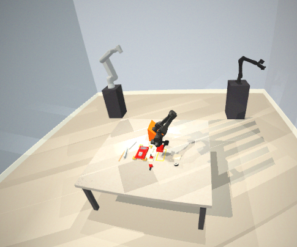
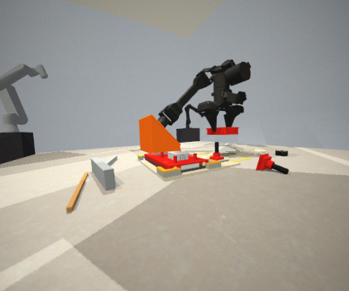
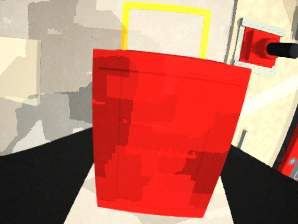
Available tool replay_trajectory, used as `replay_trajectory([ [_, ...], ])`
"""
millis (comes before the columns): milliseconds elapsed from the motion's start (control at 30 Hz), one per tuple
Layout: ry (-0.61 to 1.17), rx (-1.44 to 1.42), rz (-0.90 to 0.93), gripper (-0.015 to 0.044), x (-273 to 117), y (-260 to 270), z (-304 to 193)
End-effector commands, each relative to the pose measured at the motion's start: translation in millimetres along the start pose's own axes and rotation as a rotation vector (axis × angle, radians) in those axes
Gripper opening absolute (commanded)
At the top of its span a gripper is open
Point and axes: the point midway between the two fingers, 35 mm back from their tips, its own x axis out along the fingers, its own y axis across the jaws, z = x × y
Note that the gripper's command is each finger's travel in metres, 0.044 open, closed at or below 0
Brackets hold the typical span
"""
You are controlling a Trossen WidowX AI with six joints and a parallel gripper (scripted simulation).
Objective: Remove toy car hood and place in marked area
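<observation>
Above the table (image 2: 204, 223), well off its surface: gripper (image 2: 222, 124) hanging from the black arm (image 2: 182, 101), jaws clamping the red hood (image 2: 222, 130) by its two opposite edges, hood lying flat and level in the exterior view. In the wrist view, hood (image 3: 162, 132) filling the middle between the two dark fingers, covering the near part of the yellow-outlined marked area (image 3: 166, 28), the far part of that outline showing beyond the hood's far edge. Sitting low on the table to the left of the gripper in the exterior view: toy car (image 2: 176, 160), red, on its tan base plate, apart from the hood. Standing behind the car: orange wedge (image 2: 155, 135). Lying to the far left on the table: grey block (image 2: 103, 173) and, beside it, thin orange stick (image 2: 77, 192). Resting to the right of the car: red-and-black peg piece (image 2: 270, 164), tilted on its side; a small upright red-and-black part (image 2: 216, 153) standing almost under the hood.
</observation>
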Motion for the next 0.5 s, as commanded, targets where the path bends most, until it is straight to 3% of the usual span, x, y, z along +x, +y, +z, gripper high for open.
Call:
replay_trajectory([
  [0, 0.001, 0.006, 0.004, 0.0000, 4, 0, 0],
  [467, 0.001, 0.006, 0.003, 0.0000, 16, 0, 0],
])
